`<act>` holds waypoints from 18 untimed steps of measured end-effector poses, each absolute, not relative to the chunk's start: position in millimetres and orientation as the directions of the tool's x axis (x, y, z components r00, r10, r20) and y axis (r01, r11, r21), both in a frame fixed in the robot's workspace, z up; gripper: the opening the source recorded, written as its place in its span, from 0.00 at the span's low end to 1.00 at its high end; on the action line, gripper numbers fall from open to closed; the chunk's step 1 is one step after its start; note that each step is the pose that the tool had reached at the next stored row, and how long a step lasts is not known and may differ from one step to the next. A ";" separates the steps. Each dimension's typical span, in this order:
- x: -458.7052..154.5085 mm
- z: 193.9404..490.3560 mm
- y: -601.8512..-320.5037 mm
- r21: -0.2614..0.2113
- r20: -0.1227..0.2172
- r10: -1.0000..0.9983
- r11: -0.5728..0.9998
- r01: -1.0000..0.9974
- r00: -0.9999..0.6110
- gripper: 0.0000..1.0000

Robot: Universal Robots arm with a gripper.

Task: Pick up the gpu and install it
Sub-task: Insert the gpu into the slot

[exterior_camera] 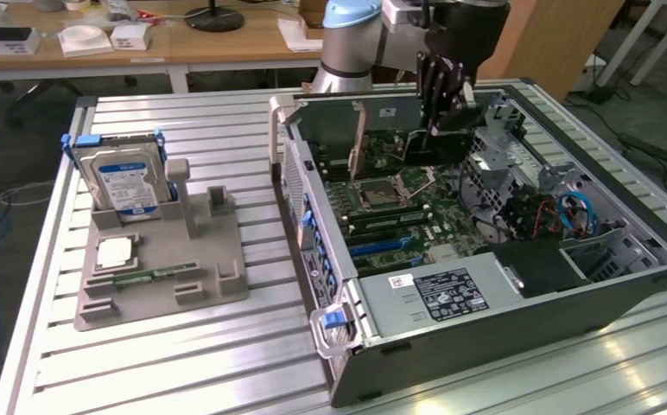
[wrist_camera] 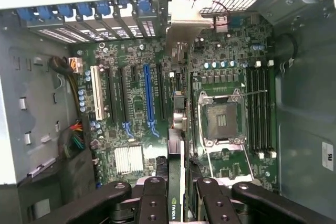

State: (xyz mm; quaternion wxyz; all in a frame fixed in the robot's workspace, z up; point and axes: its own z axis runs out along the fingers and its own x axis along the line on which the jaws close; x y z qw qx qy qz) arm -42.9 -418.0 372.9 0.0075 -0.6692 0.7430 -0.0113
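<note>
The pincer (wrist_camera: 178,192) is grasping the gpu (wrist_camera: 176,211) by its upper edge, fingers (wrist_camera: 153,198) pressing on both faces. The card is hanging edge-down inside the open case (exterior_camera: 484,320), over the motherboard (wrist_camera: 136,93), between the blue slot (wrist_camera: 148,98) and the socket (wrist_camera: 220,121). Whether it is touching the board, I cannot tell. On the tabletop (exterior_camera: 195,363), well apart from the case, a hard drive (exterior_camera: 126,181) is standing upright in a grey holder (exterior_camera: 161,277).
</note>
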 end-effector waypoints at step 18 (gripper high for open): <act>-44.9 340.4 -426.2 -0.001 0.006 -0.999 0.038 -0.999 -0.038 0.26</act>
